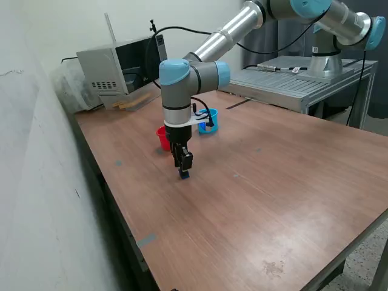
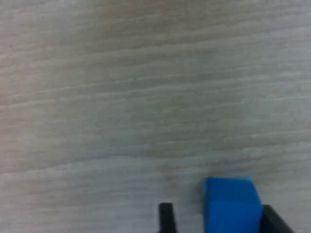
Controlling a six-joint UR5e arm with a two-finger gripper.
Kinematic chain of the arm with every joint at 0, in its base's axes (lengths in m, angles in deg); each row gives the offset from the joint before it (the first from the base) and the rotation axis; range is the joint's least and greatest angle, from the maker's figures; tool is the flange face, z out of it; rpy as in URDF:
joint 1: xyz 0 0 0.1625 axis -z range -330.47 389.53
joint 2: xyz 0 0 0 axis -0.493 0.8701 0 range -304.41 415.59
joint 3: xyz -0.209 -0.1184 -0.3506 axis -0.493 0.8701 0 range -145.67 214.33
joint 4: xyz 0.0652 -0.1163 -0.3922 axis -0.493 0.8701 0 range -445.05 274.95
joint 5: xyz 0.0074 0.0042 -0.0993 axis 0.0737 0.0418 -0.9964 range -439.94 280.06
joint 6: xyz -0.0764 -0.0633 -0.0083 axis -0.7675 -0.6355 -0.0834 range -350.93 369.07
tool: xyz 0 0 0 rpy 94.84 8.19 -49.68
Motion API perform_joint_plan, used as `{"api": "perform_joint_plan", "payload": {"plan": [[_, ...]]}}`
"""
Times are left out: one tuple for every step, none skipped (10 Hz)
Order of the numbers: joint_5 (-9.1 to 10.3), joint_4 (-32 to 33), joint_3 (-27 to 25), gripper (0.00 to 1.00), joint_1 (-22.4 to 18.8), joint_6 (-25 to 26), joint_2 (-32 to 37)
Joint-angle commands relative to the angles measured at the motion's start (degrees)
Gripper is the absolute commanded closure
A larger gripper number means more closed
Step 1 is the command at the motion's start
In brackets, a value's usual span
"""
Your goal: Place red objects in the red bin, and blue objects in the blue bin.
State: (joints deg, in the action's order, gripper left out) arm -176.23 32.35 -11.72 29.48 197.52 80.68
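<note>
On the table [image 1: 273, 182], going from the exterior view's left to its right, the red cup [image 1: 162, 138] comes first, just behind the tool [image 1: 183, 170] and partly hidden by the arm [image 1: 182, 91]; what lies inside it cannot be seen. Next is the tool itself, pointing straight down with its tips at the table surface and a small blue cube [image 1: 184, 175] between them. In the wrist view the blue cube [image 2: 231, 204] touches one black finger [image 2: 274, 221], while the other finger [image 2: 166, 216] stands apart from it with a gap of bare wood between, so the tool is spread wider than the cube and is not clamping it. Further right and behind the tool sits the light blue cup [image 1: 209, 121], partly screened by the arm's wrist and cable; its contents are hidden. A grey box [image 1: 118, 66] stands well behind both cups at the table's far edge.
</note>
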Motion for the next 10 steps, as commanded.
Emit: {"api": "perform_joint_plan", "payload": {"plan": [[0.05, 1.0, -0.2, 1.00, 0.0, 0.3, 0.0], [0.05, 1.0, -0.3, 1.00, 0.0, 0.3, 0.0], [0.05, 1.0, -0.6, 1.00, 0.0, 0.2, 0.0], [0.05, 1.0, -0.8, 1.00, 0.0, -0.3, 0.1], [0.05, 1.0, -1.3, 1.00, 0.0, -0.5, 0.6], [-0.04, 1.0, -3.0, 1.00, 0.0, -1.1, 2.3], [-0.04, 1.0, -5.3, 1.00, 0.0, -3.0, 5.0], [-0.39, 1.0, -11.1, 1.00, 0.0, -5.0, 9.9], [-0.39, 0.9, -15.7, 1.00, 0.4, -7.1, 13.5], [-0.48, 0.6, -20.0, 1.00, 1.4, -9.5, 17.2]]}}
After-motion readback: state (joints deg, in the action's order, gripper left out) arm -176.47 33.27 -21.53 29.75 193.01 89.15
